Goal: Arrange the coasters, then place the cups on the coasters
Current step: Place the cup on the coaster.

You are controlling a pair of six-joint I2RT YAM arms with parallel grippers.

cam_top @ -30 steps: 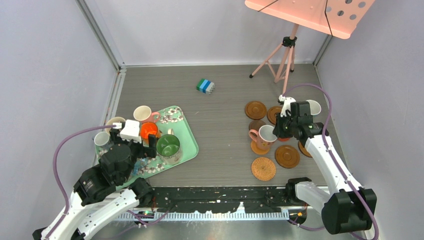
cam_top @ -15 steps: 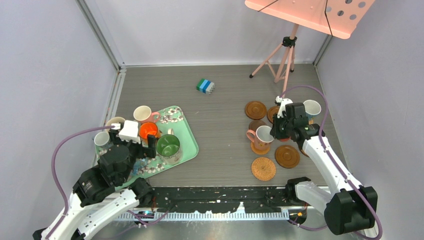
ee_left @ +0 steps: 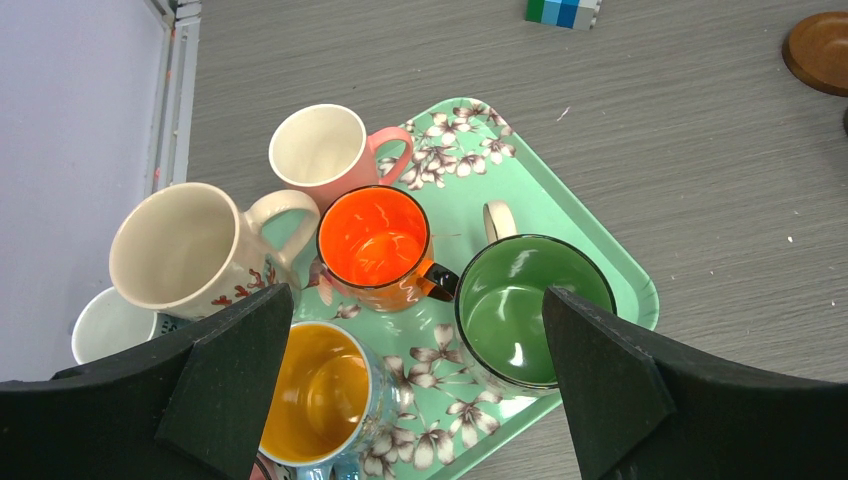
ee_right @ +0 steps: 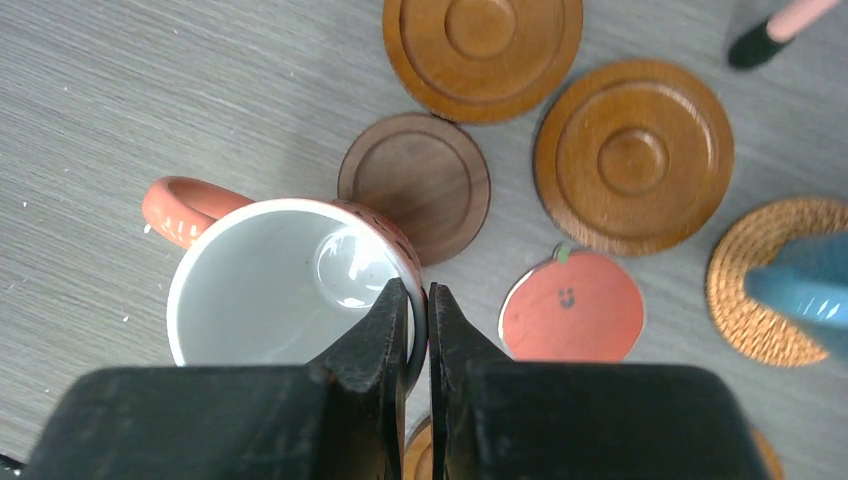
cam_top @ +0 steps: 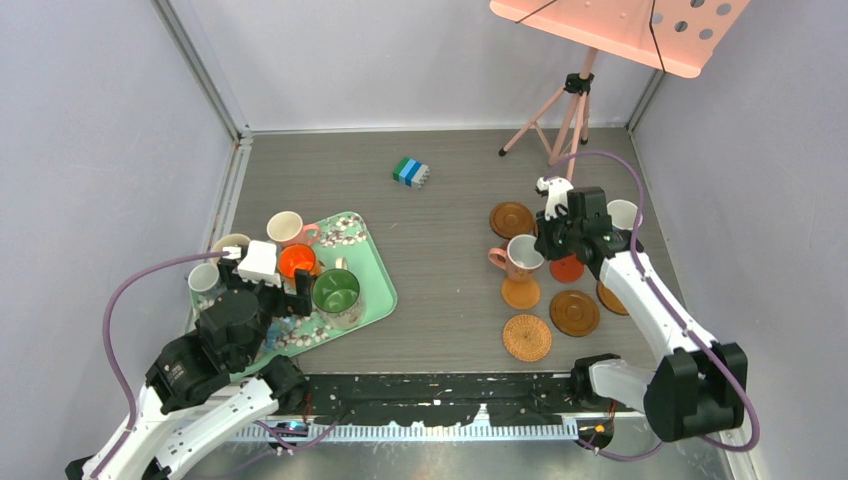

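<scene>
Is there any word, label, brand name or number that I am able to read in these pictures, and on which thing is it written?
None: no words, labels or numbers can be read.
The orange fruit-shaped coaster carries only a small drawn smiling face, no letters.
The cups on the green tray show only flower patterns.

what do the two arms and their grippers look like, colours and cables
Both arms have white link shells with black joint housings. A purple cable loops along each one. The left gripper has chunky matte black wedge-shaped fingers. The right gripper has the same black fingers, and a small white-and-black part sits on top of its wrist.
</scene>
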